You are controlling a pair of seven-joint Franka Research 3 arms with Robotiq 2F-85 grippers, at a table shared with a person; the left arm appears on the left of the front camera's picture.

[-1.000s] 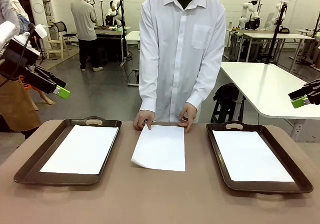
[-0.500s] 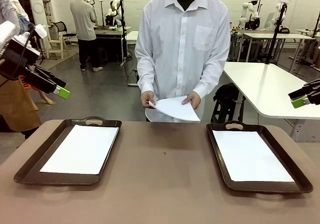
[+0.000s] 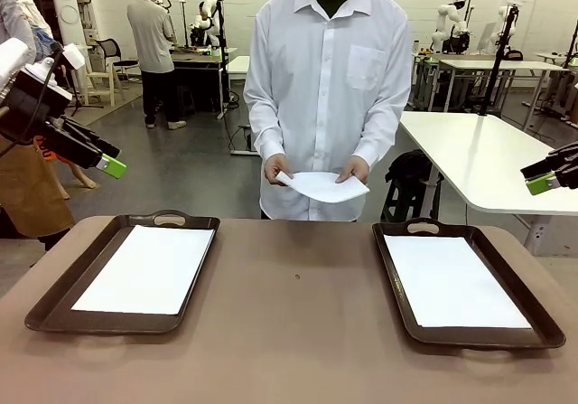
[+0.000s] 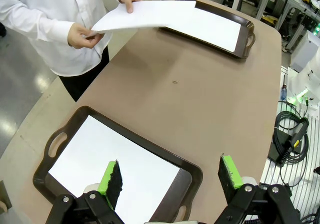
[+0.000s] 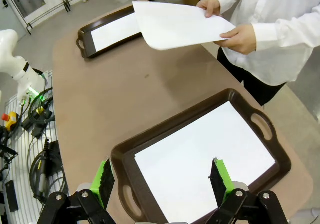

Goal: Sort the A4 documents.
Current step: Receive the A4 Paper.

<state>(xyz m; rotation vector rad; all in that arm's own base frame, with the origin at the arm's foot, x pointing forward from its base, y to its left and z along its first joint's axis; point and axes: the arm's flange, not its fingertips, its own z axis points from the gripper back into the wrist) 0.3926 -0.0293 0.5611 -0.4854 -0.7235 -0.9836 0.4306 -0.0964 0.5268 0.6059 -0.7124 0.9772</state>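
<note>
Both my left tool [image 4: 170,180] and right tool [image 5: 161,180] gape wide, empty, above dark brown trays [image 3: 54,300] while the person's hands [image 3: 277,167] hold a thin white A4 sheet [image 3: 322,186]

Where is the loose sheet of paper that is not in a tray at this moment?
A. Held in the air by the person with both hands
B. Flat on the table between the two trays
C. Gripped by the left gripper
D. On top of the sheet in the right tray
A: the person's hands hold the loose sheet above the table's far edge, while each tray keeps its own sheet.
</note>
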